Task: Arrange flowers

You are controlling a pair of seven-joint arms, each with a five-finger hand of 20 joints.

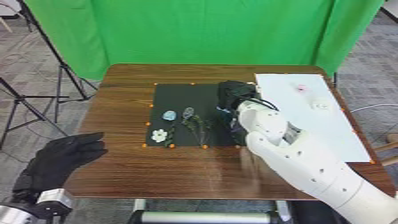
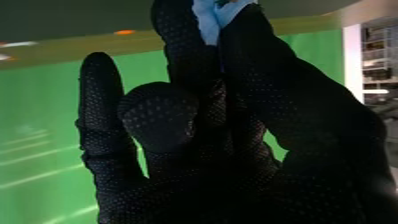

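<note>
White right arm (image 1: 313, 170) is slanting over the near right part of the brown worktop (image 1: 160, 180), while the black left hand (image 1: 67, 156) is resting beyond its left edge, fingers relaxed, grasping nothing. Past them, a white flower (image 1: 159, 135) is lying at the near left corner of the dark mat (image 1: 191, 92). Just beyond, a round blue flower (image 1: 169, 115) and a dusky flower (image 1: 188, 113) are lying side by side, thin stems (image 1: 201, 132) trailing towards the near edge. Across on the white sheet (image 1: 306, 135), a pale flower (image 1: 320, 105) is sitting apart. Slightly farther off, the right hand (image 1: 235, 93) is hovering about the mat's right side, pinching a light blue bloom (image 2: 206, 22) between its fingertips. Farthest of the flowers, a pink one (image 1: 301, 88) is lying on the sheet. The arranging is seemingly going on mid-job: several flowers are already making a loose group on the mat, the pinched bloom is probably awaiting its spot there, and the two on the sheet are perhaps waiting their turn.
</note>
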